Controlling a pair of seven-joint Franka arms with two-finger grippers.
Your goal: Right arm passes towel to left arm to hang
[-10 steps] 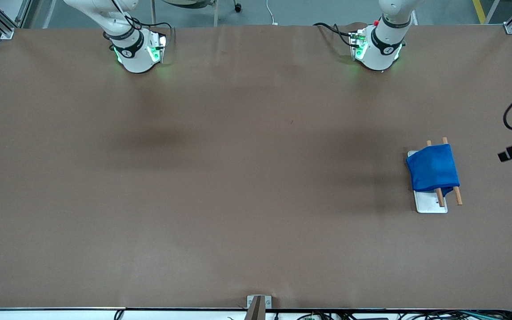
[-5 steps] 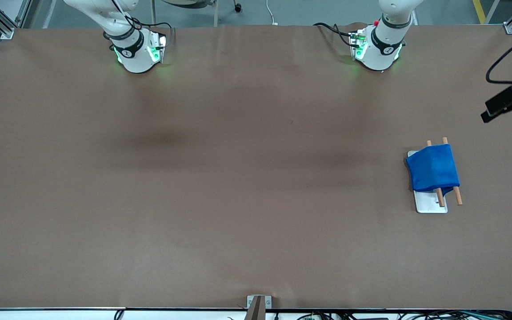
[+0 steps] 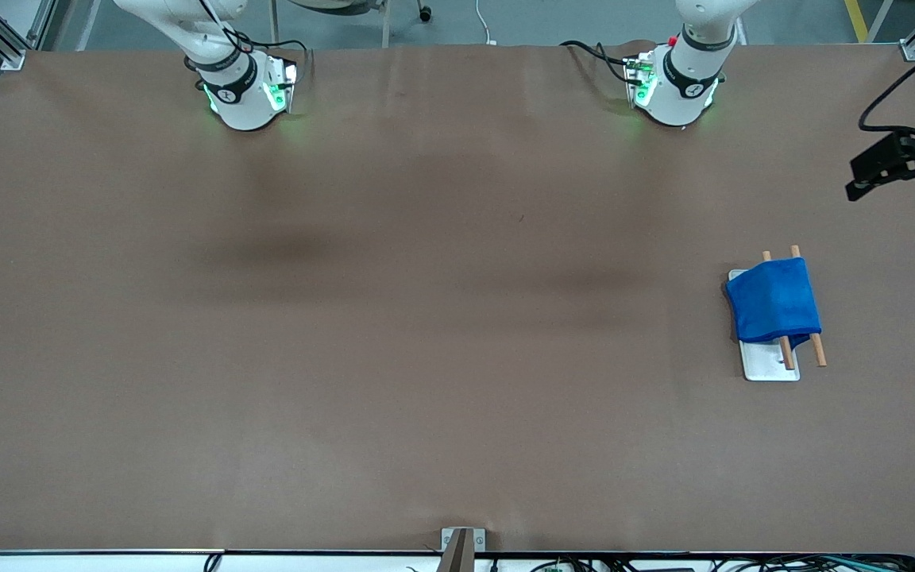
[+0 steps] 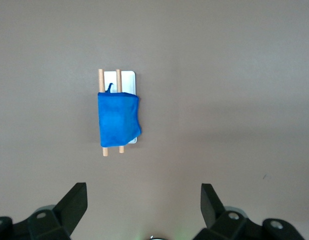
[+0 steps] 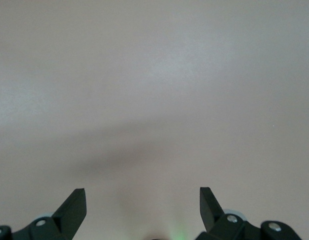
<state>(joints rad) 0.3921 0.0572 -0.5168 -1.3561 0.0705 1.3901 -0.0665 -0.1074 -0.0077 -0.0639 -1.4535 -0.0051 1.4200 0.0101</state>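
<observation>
The left gripper (image 4: 143, 200) has drawn up and away toward the table's edge at its own end, fingers spread wide and empty; the towel (image 3: 774, 302) now lies well below and ahead of it, draped over the rack (image 3: 770, 364). The hang looks finished. The right gripper (image 5: 142, 200), apparently high over bare table, gapes empty too, waiting.

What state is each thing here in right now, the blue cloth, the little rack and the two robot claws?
towel: folded, draped over the rack's two rods, held by neither gripper.
rack: standing upright on the table toward the left arm's end, rod ends poking out.
left gripper: open, empty, high over the table.
right gripper: open, empty, over bare table.
</observation>
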